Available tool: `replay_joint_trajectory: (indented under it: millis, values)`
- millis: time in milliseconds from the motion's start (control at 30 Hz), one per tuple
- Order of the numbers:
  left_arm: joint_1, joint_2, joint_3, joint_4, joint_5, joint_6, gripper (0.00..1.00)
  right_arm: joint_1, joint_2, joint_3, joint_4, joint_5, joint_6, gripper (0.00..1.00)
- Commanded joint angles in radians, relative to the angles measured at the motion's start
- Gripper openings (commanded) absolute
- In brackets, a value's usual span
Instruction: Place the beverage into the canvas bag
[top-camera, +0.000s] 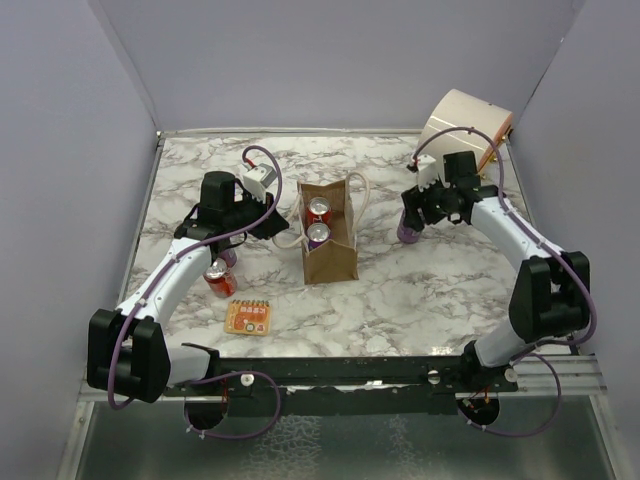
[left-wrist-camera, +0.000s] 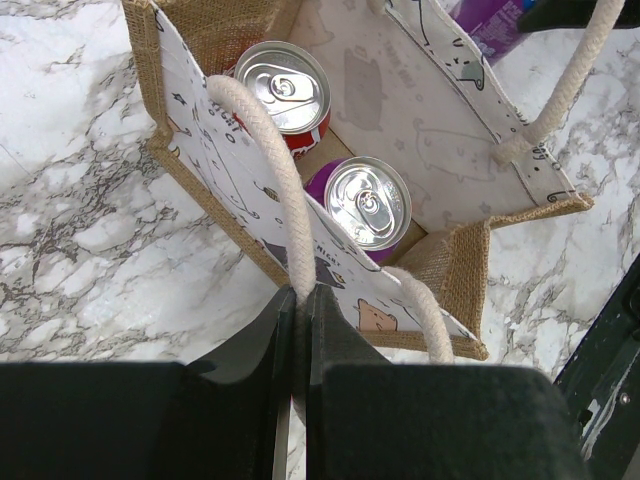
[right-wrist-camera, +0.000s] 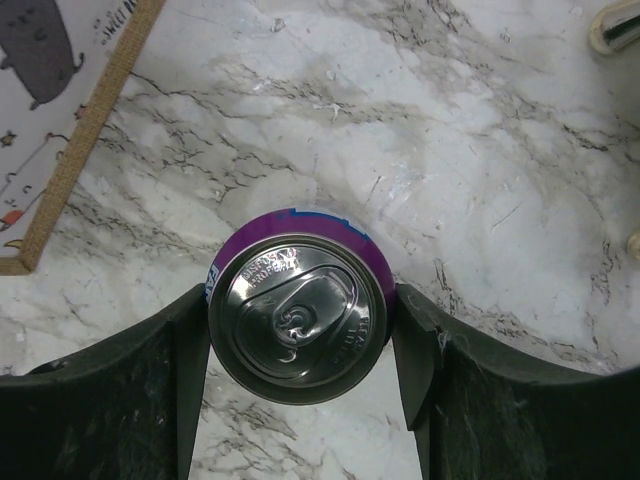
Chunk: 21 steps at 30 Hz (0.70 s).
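Marble-look table (top-camera: 420, 290), pale walls on three sides, cream drum (top-camera: 465, 118) in the far right corner. The canvas bag (top-camera: 330, 255) stands upright mid-table, mouth up. It already carries a red can (left-wrist-camera: 285, 88) and a stowed purple can (left-wrist-camera: 368, 203), side by side.

Left gripper (left-wrist-camera: 300, 315): clenched on the bag's near handle (left-wrist-camera: 262, 150), with the rope pinched between the fingers. We read this as a brace, keeping the bag from toppling and the mouth pulled wide for loading.

Right gripper (right-wrist-camera: 300, 335): straddles the beverage can (right-wrist-camera: 298, 318), purple, which is just off the table to the bag's right and apart from it. Both fingers look pressed against its sides, so we count it grasped, though the wrist view cannot show how firmly. By our judgement it is already being lifted.

Free room in the bag lies beside the two cans, along the far wall. The carry will need to clear the rim and the far handle (left-wrist-camera: 575, 75).
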Motion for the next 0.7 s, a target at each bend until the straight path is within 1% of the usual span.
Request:
replay_joint_trajectory:
  millis: [0,267,433,533,667]
  values:
    - [-0.007,-0.013,0.012,0.009,0.014,0.012,0.00,-0.004,-0.139,0.099,0.009,-0.075,-0.010,0.33]
    - [-0.006,-0.007,0.024,0.001,0.018,0.013,0.00,-0.003,-0.212,0.275,-0.079,-0.205,-0.017,0.29]
    - [-0.008,-0.003,0.029,-0.002,0.017,0.017,0.00,0.014,-0.235,0.387,-0.084,-0.308,0.008,0.25]
    - [-0.008,-0.001,0.033,-0.004,0.017,0.017,0.00,0.056,-0.245,0.443,-0.072,-0.339,0.011,0.23]
    - [-0.008,-0.001,0.035,-0.007,0.015,0.018,0.00,0.152,-0.226,0.526,-0.087,-0.332,-0.007,0.23]
